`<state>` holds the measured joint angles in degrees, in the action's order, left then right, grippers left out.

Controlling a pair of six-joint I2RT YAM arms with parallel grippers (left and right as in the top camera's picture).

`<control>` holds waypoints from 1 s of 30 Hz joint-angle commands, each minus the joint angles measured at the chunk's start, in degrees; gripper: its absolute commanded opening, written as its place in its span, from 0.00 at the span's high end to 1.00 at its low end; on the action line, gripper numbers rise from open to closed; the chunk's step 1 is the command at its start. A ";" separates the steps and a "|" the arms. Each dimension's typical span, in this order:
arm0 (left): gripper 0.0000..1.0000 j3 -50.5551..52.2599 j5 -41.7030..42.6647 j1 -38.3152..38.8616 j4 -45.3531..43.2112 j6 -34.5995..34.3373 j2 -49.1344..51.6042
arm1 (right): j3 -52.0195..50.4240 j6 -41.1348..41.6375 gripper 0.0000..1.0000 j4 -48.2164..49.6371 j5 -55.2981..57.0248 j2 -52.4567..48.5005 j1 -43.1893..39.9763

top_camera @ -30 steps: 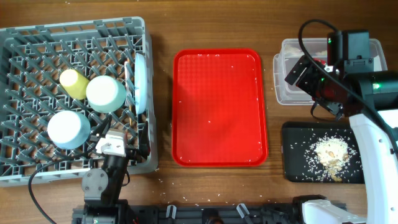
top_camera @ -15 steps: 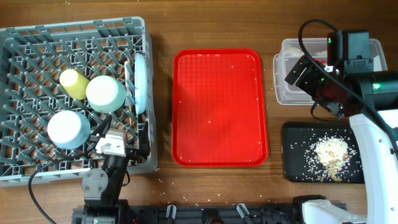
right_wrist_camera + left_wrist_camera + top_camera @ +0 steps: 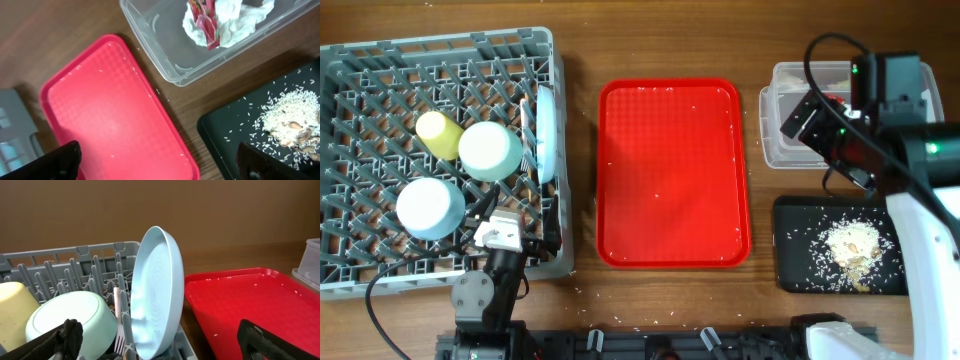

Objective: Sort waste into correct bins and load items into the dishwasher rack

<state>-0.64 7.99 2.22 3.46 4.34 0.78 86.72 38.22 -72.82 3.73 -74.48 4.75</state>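
- Red tray [image 3: 674, 172]: landmark at the table's centre, bare apart from a few scattered rice grains.
- Dishwasher rack [image 3: 450, 42]: grey lattice crate just beside the red tray, on the left arm's side.
- Pale blue plate [image 3: 155, 295]: stands on edge in the rack row nearest the red tray.
- White fork [image 3: 117, 315]: upright between the plate and the mint green bowl [image 3: 491, 150], which lies upturned.
- Yellow cup [image 3: 438, 134] and light blue bowl [image 3: 430, 207]: in the rack, farther from the red tray than the mint bowl.
- Clear tub [image 3: 165, 65]: beside the red tray's far corner on the opposite side, holding the red printed wrapper [image 3: 205, 22] and white tissue [image 3: 230, 25]. The wrapper's print is too small to read.
- Black tray [image 3: 790, 270]: beside the red tray's near corner, carrying the food scraps [image 3: 850, 245] and rice.
- Left gripper [image 3: 160, 342]: at the rack's near edge, jaws wide apart, holding nothing.
- Right gripper [image 3: 162, 162]: above the clear tub's tray-side edge, jaws wide apart, holding nothing.
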 commanded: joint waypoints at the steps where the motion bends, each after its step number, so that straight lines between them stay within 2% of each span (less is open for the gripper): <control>1: 0.00 0.33 0.48 0.24 0.22 0.83 -0.57 | 0.22 -0.63 0.00 1.36 3.56 8.02 -0.28; 4: 0.00 0.33 0.48 0.24 0.22 0.83 -0.57 | 0.17 -0.55 0.01 6.95 5.92 14.56 -0.28; 8: 0.00 0.33 0.48 0.24 0.22 0.83 -0.57 | 0.17 -0.55 0.00 7.61 5.92 22.64 -0.28; 16: 0.00 0.33 0.48 0.24 0.22 0.83 -0.57 | -2.08 -0.72 0.00 -1.53 5.70 26.38 -0.24; 21: 0.00 0.33 0.48 0.24 0.22 0.83 -0.57 | -16.31 -0.74 0.00 7.39 4.76 34.69 -0.24; 24: 0.00 0.33 0.48 0.24 0.22 0.83 -0.55 | -27.91 -0.90 0.00 16.68 2.10 42.47 -0.24; 30: 0.00 0.31 0.48 0.24 0.22 0.83 -0.57 | -51.17 -12.24 0.00 37.81 -7.23 56.11 -0.24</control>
<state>-0.64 7.97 2.22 3.46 4.43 0.80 43.70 32.95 -39.68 2.66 -23.22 4.71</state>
